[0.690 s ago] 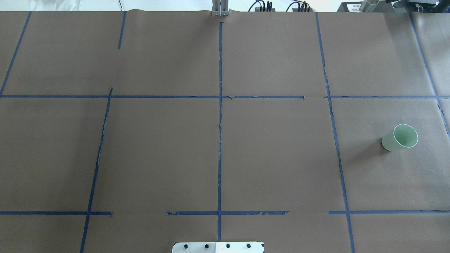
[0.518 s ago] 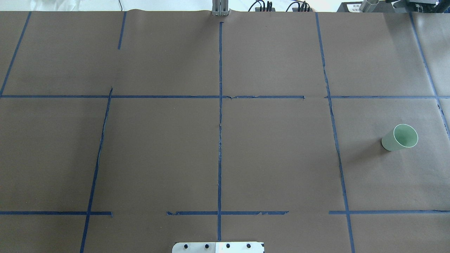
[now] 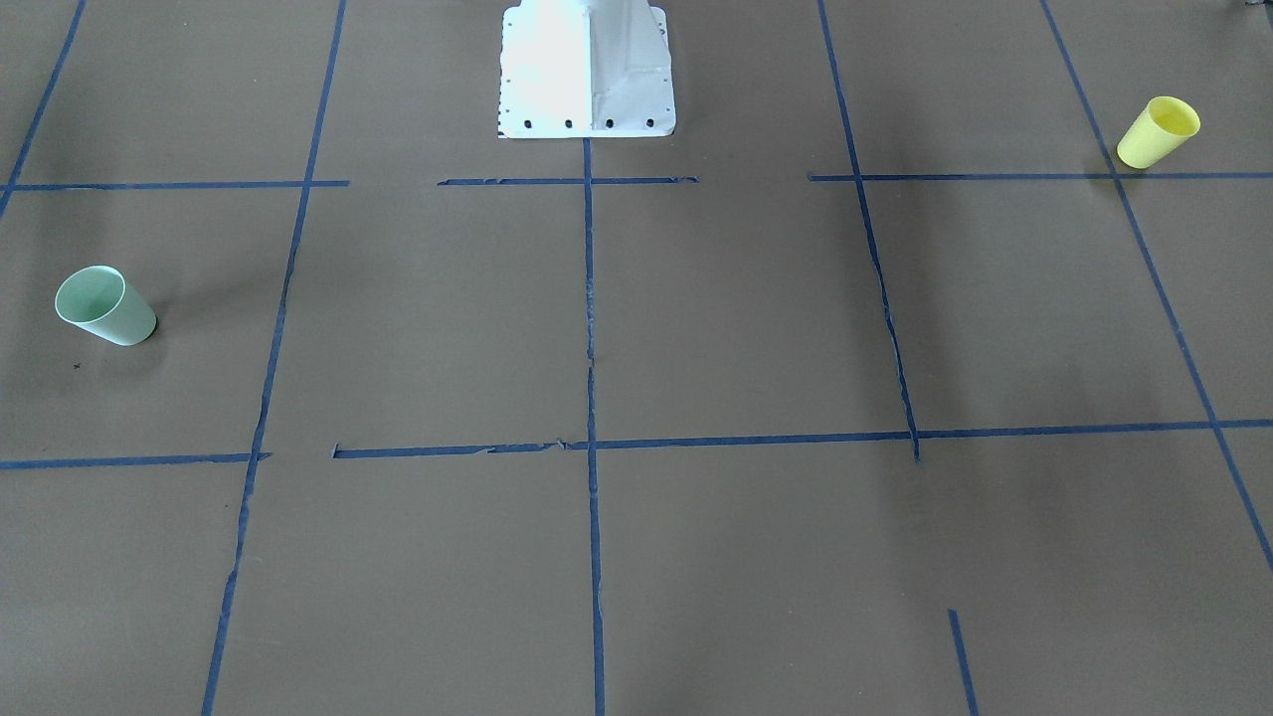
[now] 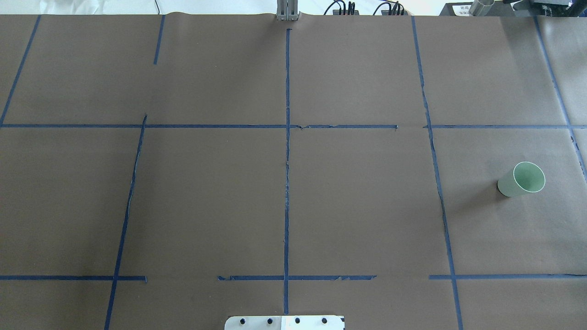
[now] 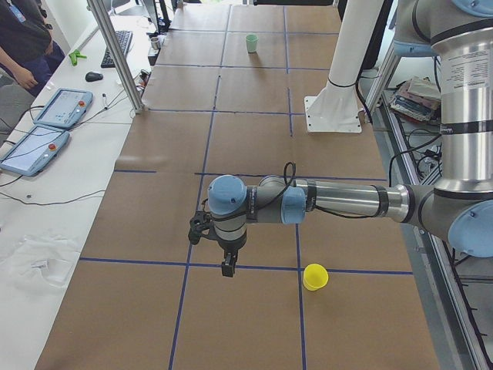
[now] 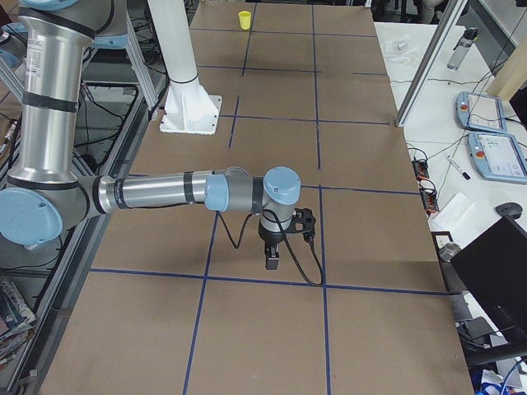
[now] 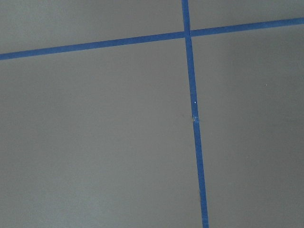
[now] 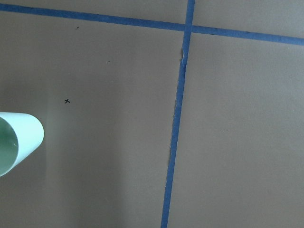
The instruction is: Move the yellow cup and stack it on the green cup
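Note:
The yellow cup (image 3: 1159, 131) stands upright near a tape crossing on my left side; it also shows in the exterior left view (image 5: 314, 277) and far off in the exterior right view (image 6: 244, 20). It is outside the overhead view. The green cup (image 4: 521, 179) stands upright on my right side, also in the front view (image 3: 104, 306) and at the left edge of the right wrist view (image 8: 14, 142). My left gripper (image 5: 229, 267) points down beside the yellow cup, apart from it. My right gripper (image 6: 272, 262) points down over the table. I cannot tell whether either is open or shut.
The robot's white pedestal base (image 3: 587, 70) is at the table's middle edge. Blue tape lines (image 4: 287, 183) grid the brown paper. A metal post (image 5: 115, 54), tablets (image 5: 62, 108) and a keyboard (image 5: 121, 46) are on the side bench, with a person (image 5: 23, 38) beside it.

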`<state>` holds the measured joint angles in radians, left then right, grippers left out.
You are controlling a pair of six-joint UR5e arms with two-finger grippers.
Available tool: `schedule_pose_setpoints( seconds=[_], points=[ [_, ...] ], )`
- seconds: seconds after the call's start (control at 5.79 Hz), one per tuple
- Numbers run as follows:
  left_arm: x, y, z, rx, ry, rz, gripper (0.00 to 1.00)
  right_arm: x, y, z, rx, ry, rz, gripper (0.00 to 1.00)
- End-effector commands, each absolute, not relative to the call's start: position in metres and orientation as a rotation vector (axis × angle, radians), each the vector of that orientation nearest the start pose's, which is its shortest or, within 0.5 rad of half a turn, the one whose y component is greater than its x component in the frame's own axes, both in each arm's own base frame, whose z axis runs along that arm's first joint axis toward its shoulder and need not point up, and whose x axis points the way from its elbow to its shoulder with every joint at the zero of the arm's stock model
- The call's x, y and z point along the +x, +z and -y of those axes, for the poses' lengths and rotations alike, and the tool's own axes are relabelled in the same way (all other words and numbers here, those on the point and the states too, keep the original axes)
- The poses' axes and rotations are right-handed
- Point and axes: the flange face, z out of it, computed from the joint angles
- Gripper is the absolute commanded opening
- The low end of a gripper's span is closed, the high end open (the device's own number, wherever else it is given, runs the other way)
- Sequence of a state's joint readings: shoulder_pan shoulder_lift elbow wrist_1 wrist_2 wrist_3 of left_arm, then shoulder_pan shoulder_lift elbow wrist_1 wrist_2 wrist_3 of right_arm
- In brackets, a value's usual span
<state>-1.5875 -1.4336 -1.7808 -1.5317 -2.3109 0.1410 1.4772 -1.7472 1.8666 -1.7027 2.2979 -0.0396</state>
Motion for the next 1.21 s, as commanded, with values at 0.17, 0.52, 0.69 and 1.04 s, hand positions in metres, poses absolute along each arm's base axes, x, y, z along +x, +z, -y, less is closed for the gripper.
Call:
schedule_pose_setpoints(
  seconds=[0.17, 0.52, 0.69, 1.04],
  points=[
    [-0.073, 0.58, 0.453, 0.237, 0.189, -0.728, 1.0, 0.028, 0.609, 0.418, -0.03, -0.124, 0.727, 1.0],
    [-0.071, 0.548, 0.459, 0.276, 0.092, -0.73, 1.0, 0.028, 0.611, 0.417, -0.035, -0.121, 0.727, 1.0],
    [-0.049, 0.525, 0.455, 0.251, -0.008, -0.744, 1.0, 0.028, 0.612, 0.417, -0.036, -0.12, 0.727, 1.0],
    [0.021, 0.454, 0.443, 0.236, -0.229, -0.685, 1.0, 0.028, 0.614, 0.417, -0.04, -0.12, 0.727, 1.0]
  ],
)
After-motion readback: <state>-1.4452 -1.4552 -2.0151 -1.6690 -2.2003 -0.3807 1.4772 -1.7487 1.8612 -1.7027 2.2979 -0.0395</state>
